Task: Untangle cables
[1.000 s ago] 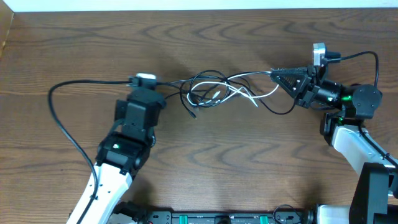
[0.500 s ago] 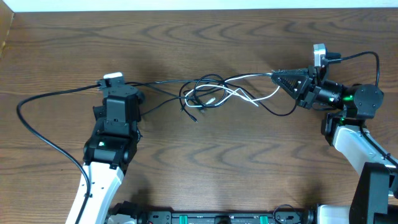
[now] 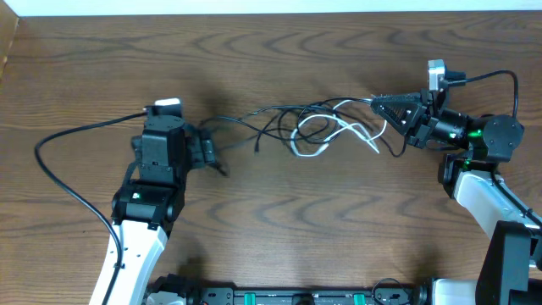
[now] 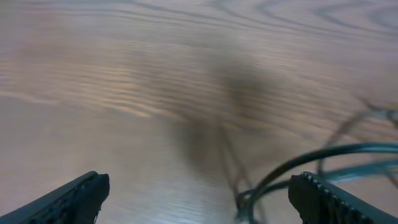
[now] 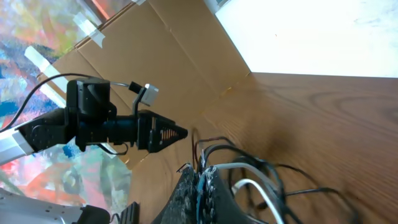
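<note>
Right gripper [image 3: 378, 103] pinches shut on one end of the cables [image 3: 318, 127], likely anchoring them, tangle trailing from it toward the left gripper [image 3: 207, 153], whose jaws stand wide apart, gripping nothing.

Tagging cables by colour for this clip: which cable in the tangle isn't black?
The white cable, looped in the right half of the tangle. All the other cables there are black.

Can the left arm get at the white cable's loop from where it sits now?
Probably yes. The left gripper is open and faces the white cable. Only loose black cables lie between them, and those strands might get caught up on the way.
</note>
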